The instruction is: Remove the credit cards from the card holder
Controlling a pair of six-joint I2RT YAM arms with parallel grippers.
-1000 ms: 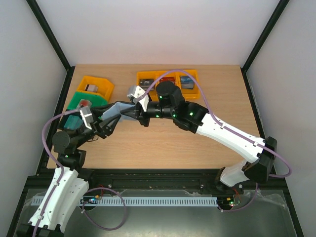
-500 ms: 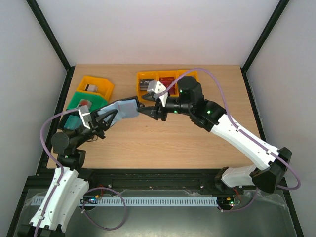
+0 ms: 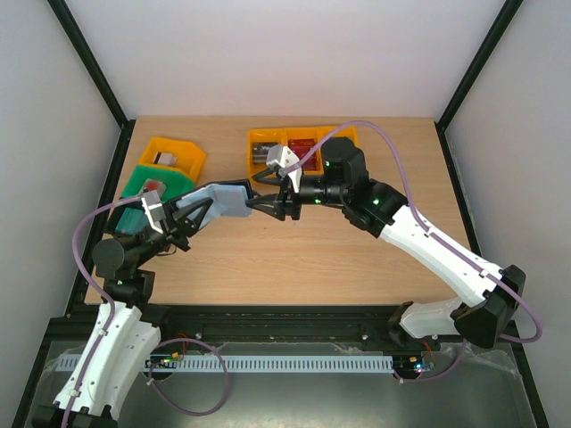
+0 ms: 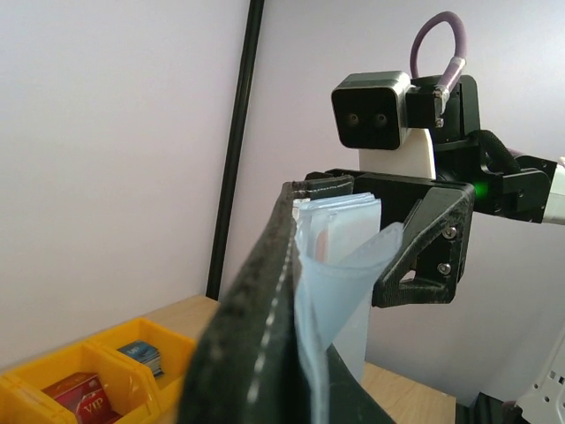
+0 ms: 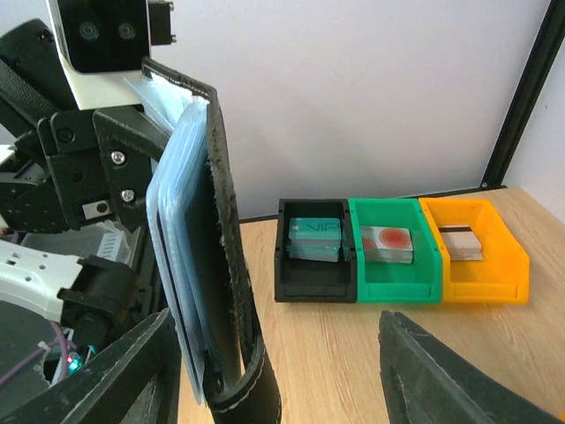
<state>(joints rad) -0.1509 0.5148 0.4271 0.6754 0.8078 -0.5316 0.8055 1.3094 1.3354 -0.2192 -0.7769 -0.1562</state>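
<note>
The card holder (image 3: 228, 198), black outside and grey-blue inside, hangs in the air over the table. My left gripper (image 3: 207, 207) is shut on its left end. In the left wrist view the card holder (image 4: 265, 327) stands edge-on, and its pale plastic sleeves show at its open top. My right gripper (image 3: 256, 198) is open and faces the holder's free end. In the right wrist view the card holder (image 5: 212, 265) stands upright between the spread fingers (image 5: 97, 380), close to the left one, with nothing gripped by my right gripper (image 5: 275, 329).
At the back stands a row of orange bins (image 3: 303, 144) holding cards. At the left are an orange bin (image 3: 175, 156) and a green bin (image 3: 153, 183). The right wrist view shows a black bin (image 5: 315, 265), a green bin (image 5: 393, 274) and an orange bin (image 5: 481, 265), each with cards.
My left gripper shut on the card holder while my right gripper let go and opened. The right arm drew back to the right, then edged toward the holder's free end again.
</note>
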